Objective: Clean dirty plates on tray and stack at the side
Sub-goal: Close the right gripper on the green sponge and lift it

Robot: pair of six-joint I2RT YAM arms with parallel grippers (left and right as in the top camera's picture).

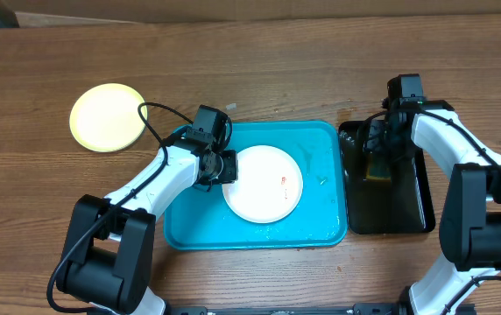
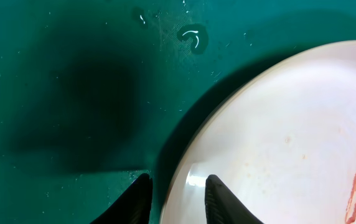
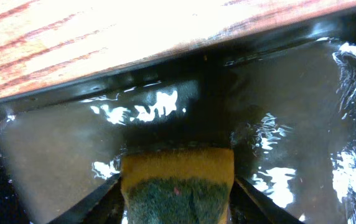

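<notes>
A white plate [image 1: 264,184] with a small red smear lies in the turquoise tray [image 1: 321,140]; I see only this one white plate. The lime-yellow plate [image 1: 106,116] lies on the table at the far left, outside the tray. My left gripper [image 1: 226,166] is at the white plate's left rim. In the left wrist view its fingers [image 2: 177,199] straddle the rim of the white plate [image 2: 290,143], one finger on top and one on the side of the tray [image 2: 72,74]. My right gripper [image 1: 378,162] is opening around a yellow-green sponge [image 3: 177,171].
A narrow black tray [image 1: 391,210] holding water stands right of the turquoise tray; the right gripper and sponge are inside it, and it also shows in the right wrist view [image 3: 290,124]. Water drops lie on the turquoise tray floor [image 2: 193,36]. Bare wooden table surrounds both trays.
</notes>
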